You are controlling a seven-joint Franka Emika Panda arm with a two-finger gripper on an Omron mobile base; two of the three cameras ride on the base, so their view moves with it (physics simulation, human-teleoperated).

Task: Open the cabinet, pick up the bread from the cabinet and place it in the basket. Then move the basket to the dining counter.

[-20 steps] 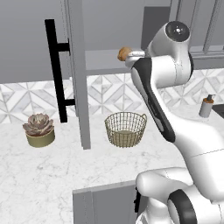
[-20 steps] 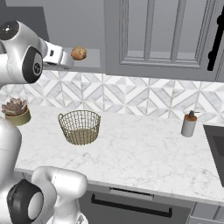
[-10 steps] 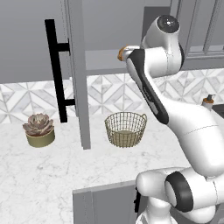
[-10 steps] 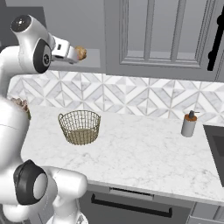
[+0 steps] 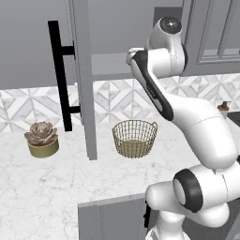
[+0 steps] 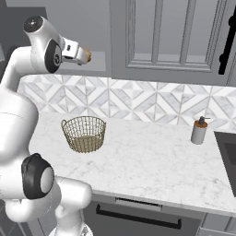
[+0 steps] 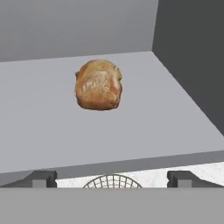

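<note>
**Reaching into the open cabinet for the bread**

Grey shelf boards fill the open cabinet (image 5: 84,79), where the bread (image 7: 98,84) lies straight ahead of the gripper (image 7: 111,177), centred between the wide-apart jaws and not yet touched. To grasp well, advance level until the loaf sits between the tips, then close gently around its middle. The basket (image 5: 134,138) waits on the worktop below the jaws.
</note>
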